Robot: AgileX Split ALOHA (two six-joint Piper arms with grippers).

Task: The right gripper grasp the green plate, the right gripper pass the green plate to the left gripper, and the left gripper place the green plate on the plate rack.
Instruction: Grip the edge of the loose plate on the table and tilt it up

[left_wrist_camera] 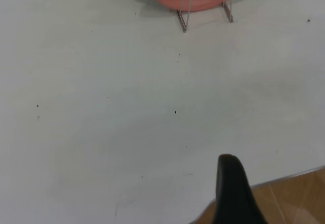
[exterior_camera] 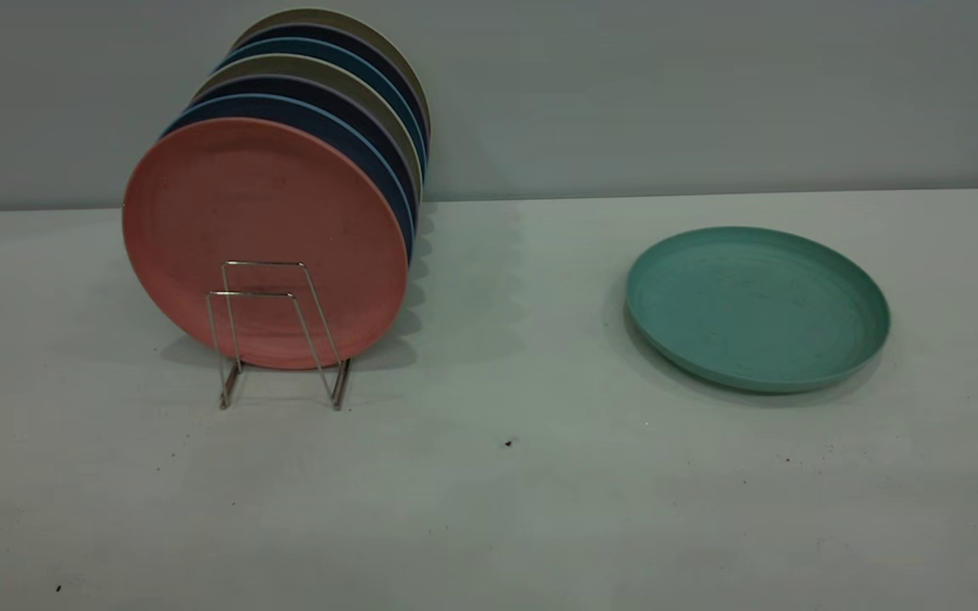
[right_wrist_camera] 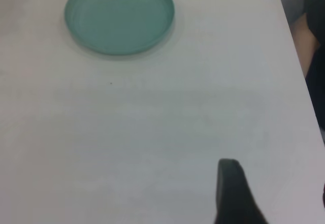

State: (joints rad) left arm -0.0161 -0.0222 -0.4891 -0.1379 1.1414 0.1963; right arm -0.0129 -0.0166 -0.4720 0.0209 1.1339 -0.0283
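The green plate (exterior_camera: 756, 305) lies flat on the white table at the right; it also shows far off in the right wrist view (right_wrist_camera: 120, 16). The plate rack (exterior_camera: 277, 335) stands at the left, its two front wire loops free in front of a salmon-pink plate (exterior_camera: 264, 242). Neither arm shows in the exterior view. A black part of my left gripper (left_wrist_camera: 231, 193) shows over the table's near edge, well short of the rack's feet (left_wrist_camera: 203, 18). A black part of my right gripper (right_wrist_camera: 231, 193) hangs over bare table, well short of the green plate.
Behind the pink plate, several dark blue and beige plates (exterior_camera: 328, 110) stand in a row in the rack. The table's edge and wooden floor (left_wrist_camera: 294, 198) lie by the left gripper. The table's right edge (right_wrist_camera: 292, 41) runs past the right gripper.
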